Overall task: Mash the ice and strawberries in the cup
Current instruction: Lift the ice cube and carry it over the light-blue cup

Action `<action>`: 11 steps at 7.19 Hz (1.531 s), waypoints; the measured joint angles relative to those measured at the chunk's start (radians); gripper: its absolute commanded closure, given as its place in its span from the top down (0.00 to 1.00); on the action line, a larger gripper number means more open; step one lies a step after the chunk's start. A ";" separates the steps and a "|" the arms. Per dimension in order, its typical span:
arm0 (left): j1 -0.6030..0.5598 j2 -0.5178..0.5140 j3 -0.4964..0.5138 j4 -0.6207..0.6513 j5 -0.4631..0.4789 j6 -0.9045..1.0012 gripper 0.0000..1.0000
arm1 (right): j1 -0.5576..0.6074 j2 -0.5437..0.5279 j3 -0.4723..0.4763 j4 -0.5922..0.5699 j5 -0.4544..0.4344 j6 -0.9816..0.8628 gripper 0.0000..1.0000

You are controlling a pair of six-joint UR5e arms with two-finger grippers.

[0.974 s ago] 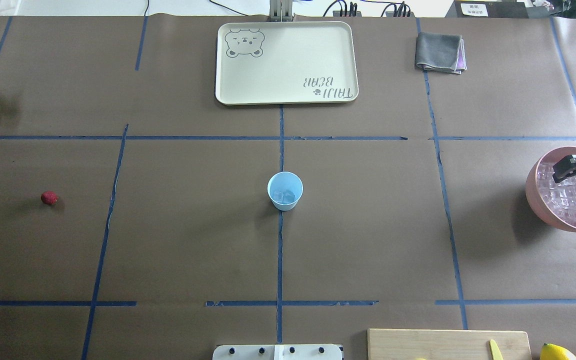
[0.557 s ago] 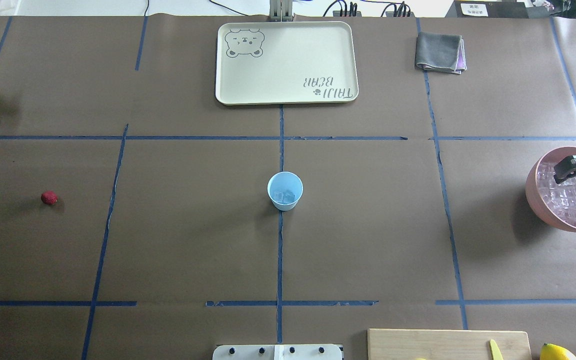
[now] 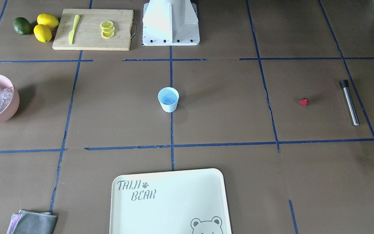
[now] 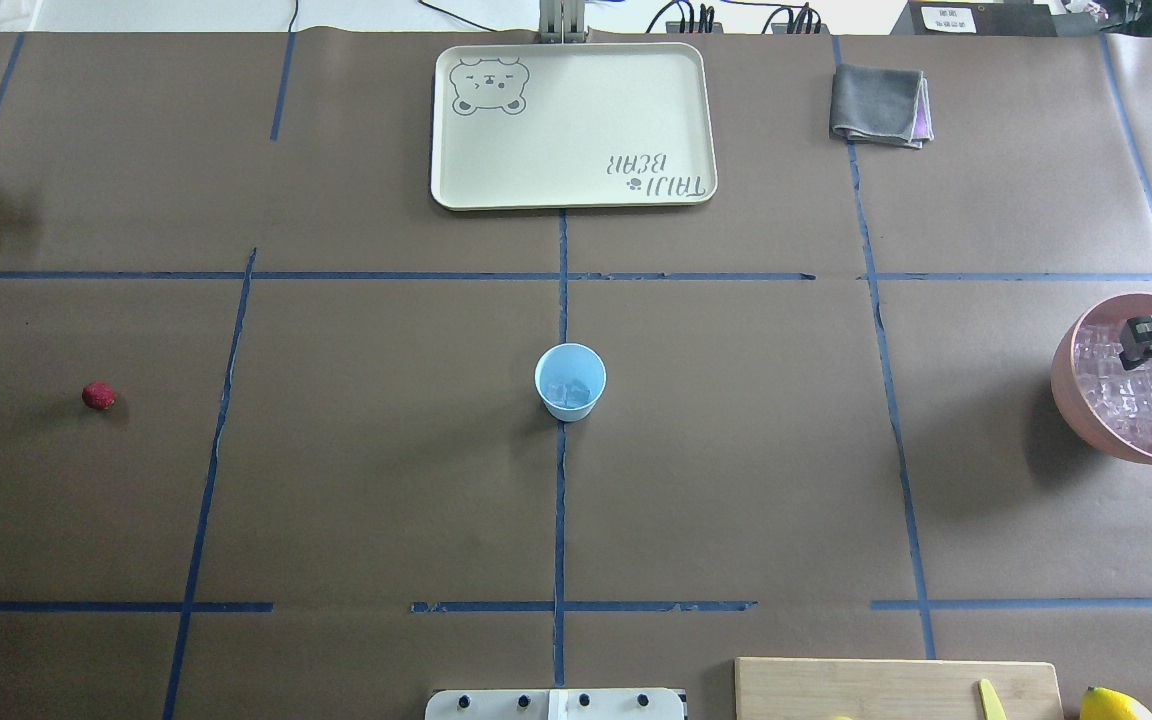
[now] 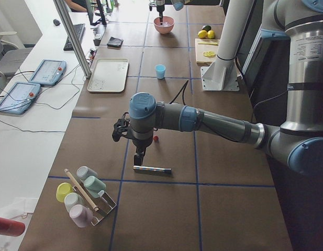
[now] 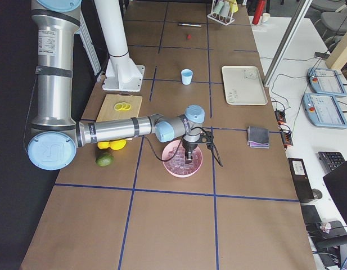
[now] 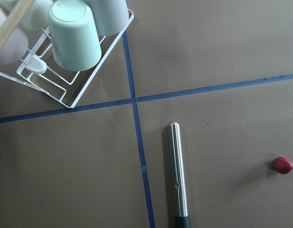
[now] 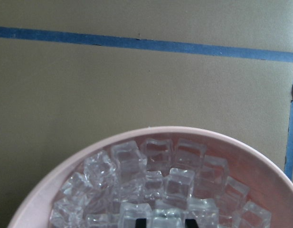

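Note:
The pale blue cup [image 4: 570,381] stands at the table's middle with a few ice cubes in it. More ice [image 8: 160,180] fills the pink bowl [image 4: 1066,390] at the right edge. My right gripper [image 4: 1136,345] hangs low over that ice. In the right wrist view its fingertips [image 8: 144,222] stand either side of one cube, jaws apart. The red strawberry [image 4: 98,396] lies far left on the paper. My left gripper [image 5: 138,157] hovers above a steel muddler [image 7: 177,180] near the strawberry [image 7: 283,165]. I cannot tell whether it is open or shut.
A cream tray [image 4: 572,125] and a folded grey cloth [image 4: 878,103] lie at the far side. A cutting board [image 3: 93,29] with lemon slices, a yellow knife, lemons and a lime sits by the robot base. A wire rack of cups [image 7: 65,47] stands at the left end.
My right gripper has shifted slightly to the right over the bowl of ice. The cup and the strawberry have not moved.

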 measured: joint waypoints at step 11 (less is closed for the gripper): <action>0.003 0.000 0.002 0.001 0.000 -0.018 1.00 | -0.240 0.552 0.293 -0.573 -0.022 0.456 0.00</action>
